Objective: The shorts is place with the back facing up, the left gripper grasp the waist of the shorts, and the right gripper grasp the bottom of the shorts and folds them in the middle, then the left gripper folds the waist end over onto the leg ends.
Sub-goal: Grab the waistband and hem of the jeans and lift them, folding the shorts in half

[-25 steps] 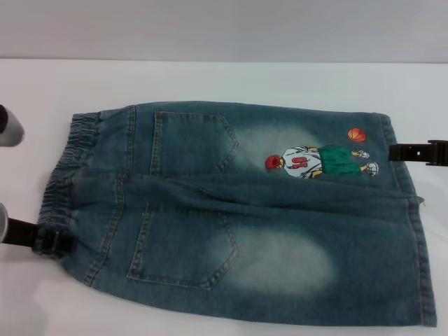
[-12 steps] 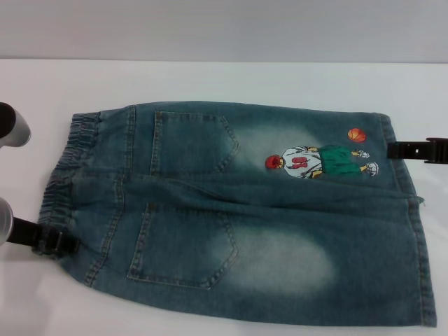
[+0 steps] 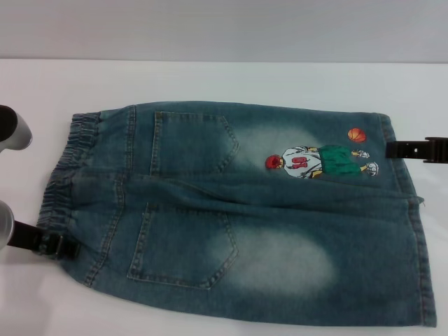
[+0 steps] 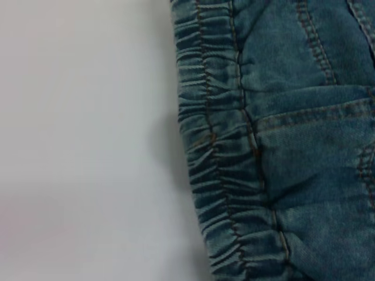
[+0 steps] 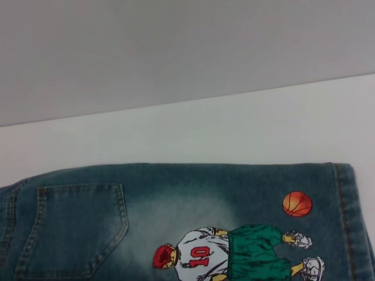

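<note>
The denim shorts lie flat, back up, with two patch pockets showing. The ruffled waist points left and the leg ends point right. The left gripper sits at the near corner of the waist, touching the fabric edge. The right gripper hovers above the far leg's hem, beside the orange ball print. In the left wrist view, the elastic waistband runs close below the camera. In the right wrist view, the cartoon player and the hem show.
The shorts rest on a white table with a grey wall behind its far edge. The silver left arm stands at the left border. The shorts' near edge reaches the bottom of the head view.
The left gripper and its silver arm have barely moved, still open at the waist's near corner. The right gripper has barely moved. The shorts have not moved.
</note>
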Tool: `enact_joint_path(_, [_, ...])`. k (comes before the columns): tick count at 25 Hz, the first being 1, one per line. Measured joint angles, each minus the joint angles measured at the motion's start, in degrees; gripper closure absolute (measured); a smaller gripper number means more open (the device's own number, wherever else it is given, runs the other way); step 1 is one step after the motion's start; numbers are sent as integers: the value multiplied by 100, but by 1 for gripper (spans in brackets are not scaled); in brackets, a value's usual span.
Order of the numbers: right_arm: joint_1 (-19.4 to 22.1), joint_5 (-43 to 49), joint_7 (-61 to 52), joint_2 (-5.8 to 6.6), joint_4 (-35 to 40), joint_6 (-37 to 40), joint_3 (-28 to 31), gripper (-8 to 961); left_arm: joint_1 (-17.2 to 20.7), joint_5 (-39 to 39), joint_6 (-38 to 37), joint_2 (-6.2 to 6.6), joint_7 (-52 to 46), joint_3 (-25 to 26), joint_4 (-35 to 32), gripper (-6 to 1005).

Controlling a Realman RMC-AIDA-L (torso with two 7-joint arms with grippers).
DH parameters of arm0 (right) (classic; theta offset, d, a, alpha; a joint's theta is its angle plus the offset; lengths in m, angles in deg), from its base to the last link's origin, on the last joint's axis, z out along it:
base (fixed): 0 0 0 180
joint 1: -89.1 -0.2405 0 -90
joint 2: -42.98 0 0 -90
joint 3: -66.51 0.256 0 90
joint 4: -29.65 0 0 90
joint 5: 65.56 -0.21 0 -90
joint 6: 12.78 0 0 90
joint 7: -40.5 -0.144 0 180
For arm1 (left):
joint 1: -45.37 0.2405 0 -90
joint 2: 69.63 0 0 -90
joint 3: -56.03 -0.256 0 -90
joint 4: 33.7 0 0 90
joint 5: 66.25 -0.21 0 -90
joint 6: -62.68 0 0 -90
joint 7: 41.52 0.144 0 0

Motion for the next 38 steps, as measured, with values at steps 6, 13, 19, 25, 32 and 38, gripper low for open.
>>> enact_joint_path(6, [0,-60,0,0,12,-23,-15,231,-19,0,76,0,16,-3,23,229])
enact_joint_path(13, [-18,-148,0,1,27,-38,-34,235,-25,69,178,8,85,46,160,349])
enact_joint_path(19, [-49,-154,-1,7,17,-83,-34,239,-41,70,186,3,95,34,199,501])
enact_joint_path(25, [-57,-156,-42,9,58,-210,-20,243,-18,70,218,1,97,12,380,549])
enact_joint_path(32, [32,-11,-75,-2,30,-578,14,247,-33,70,246,-6,82,-2,495,583])
enact_joint_path(38, [233,241,-110,-16,-61,-945,16,251,-133,70,299,-9,80,-3,447,634])
